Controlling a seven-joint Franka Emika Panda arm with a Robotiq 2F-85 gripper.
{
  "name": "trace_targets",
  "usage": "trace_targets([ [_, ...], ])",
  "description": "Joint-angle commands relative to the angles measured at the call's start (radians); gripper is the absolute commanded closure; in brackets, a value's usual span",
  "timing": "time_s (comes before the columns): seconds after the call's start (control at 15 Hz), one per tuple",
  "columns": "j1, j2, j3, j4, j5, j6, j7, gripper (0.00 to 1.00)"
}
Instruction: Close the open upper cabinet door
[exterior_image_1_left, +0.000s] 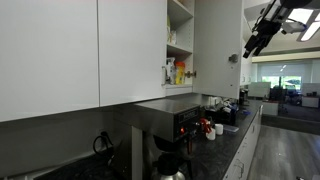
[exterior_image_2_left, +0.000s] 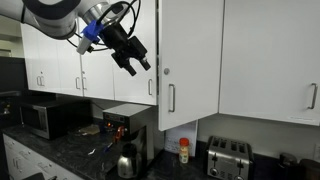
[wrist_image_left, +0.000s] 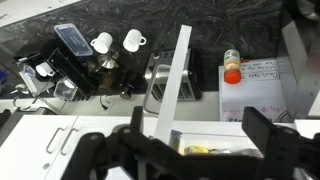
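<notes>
The upper cabinet door (exterior_image_1_left: 218, 50) is a tall, narrow white slab, swung open from its cabinet. In an exterior view it faces the camera (exterior_image_2_left: 190, 60), with a slim silver bar handle (exterior_image_2_left: 172, 97) near its lower corner. In the wrist view I see it edge-on from above as a white strip (wrist_image_left: 172, 85). My gripper (exterior_image_2_left: 138, 64) is open and empty. It hangs in the air beside the door's handle edge and is apart from it (exterior_image_1_left: 258, 40). In the wrist view the door's edge runs between my two spread fingers (wrist_image_left: 198, 135).
Open shelves with bottles (exterior_image_1_left: 178, 70) show inside the cabinet. Below are a dark counter (exterior_image_2_left: 60, 150), a coffee machine (exterior_image_2_left: 125, 125), a toaster (exterior_image_2_left: 228, 157), a microwave (exterior_image_2_left: 45, 118), white cups (wrist_image_left: 117, 41) and an orange-capped bottle (wrist_image_left: 231, 63). Wider shut white doors (exterior_image_2_left: 270, 55) flank the open one.
</notes>
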Motion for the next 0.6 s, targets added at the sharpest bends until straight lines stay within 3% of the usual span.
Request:
trace_targets([
  [0.0,-0.041,0.069,0.006,0.055,-0.001,0.072,0.001,0.0],
  [0.53,-0.034,0.169,0.001,0.158,0.052,0.171,0.025,0.0],
])
